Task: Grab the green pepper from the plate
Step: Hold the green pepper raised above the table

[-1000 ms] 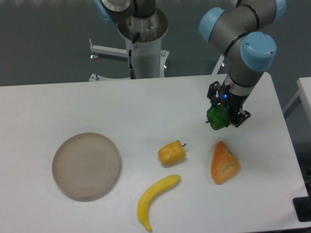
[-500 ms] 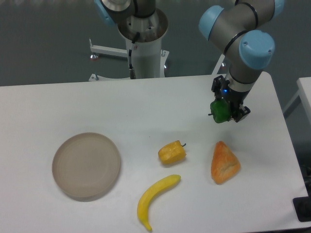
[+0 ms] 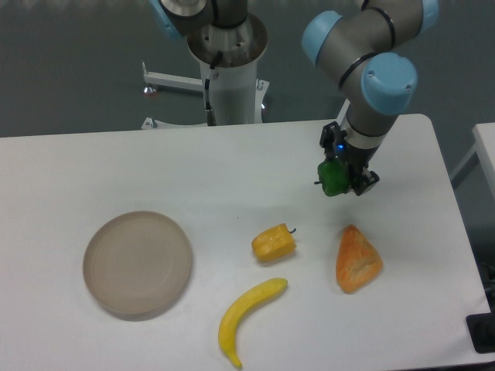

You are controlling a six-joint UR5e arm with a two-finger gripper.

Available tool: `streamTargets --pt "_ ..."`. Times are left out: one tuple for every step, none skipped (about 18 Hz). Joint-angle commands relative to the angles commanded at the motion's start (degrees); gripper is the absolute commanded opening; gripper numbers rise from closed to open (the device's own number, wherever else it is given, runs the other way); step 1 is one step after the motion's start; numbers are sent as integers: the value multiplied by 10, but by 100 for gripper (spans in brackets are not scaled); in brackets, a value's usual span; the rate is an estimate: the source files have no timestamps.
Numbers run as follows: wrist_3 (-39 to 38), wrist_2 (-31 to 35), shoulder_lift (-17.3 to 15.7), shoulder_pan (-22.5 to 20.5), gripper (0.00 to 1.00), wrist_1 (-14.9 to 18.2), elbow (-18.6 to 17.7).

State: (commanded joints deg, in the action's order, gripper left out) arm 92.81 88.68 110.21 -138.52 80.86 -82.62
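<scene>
- Since the earlier frames, the gripper (image 3: 341,175) and the green pepper (image 3: 334,178) it carries have shifted up and to the left in the picture; the items lying on the table keep their places.
- White table (image 3: 116,170): smooth, matte, rectangular top with a rounded far-right corner, filling most of the view; behind it lie a dark grey floor and a white metal stand frame (image 3: 174,80).
- Robot arm (image 3: 363,54): grey cylindrical links with pale-blue joint caps, reaching down over the right side of the table; its white column base (image 3: 230,73) stands behind the far edge.
- Plate (image 3: 138,263): round, shallow, matte beige-grey dish with a raised rim, resting at the left of the table, well apart from the pepper.
- Banana (image 3: 247,318): curved, smooth, yellow, lying near the front edge, between the plate and the orange wedge.
- Orange wedge-shaped piece (image 3: 356,259): roughly triangular, mottled orange surface, lying below the gripper in the picture.
- Yellow pepper (image 3: 274,242): lumpy, glossy, with a short dark stem, just above the banana's tip.
- Gripper: black fingers clamped on the green pepper, with a small blue light glowing above them.
- Green pepper: small, glossy, dark green, held above the table's right side, off the plate.
</scene>
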Motion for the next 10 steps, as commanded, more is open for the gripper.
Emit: streamTargets --pt "0 1 0 0 15 1 -1" --pt "0 0 0 0 15 0 0" --pt "0 1 0 0 15 1 1" --pt "1 1 0 -1 15 1 3" --pt "1 1 0 -1 15 1 4" --pt "1 1 0 -1 15 1 6" --pt "1 1 0 -2 15 1 6" --pt "1 1 0 -2 15 0 7" --pt "1 1 1 -2 15 0 7" --pt "1 0 1 -2 15 0 7"
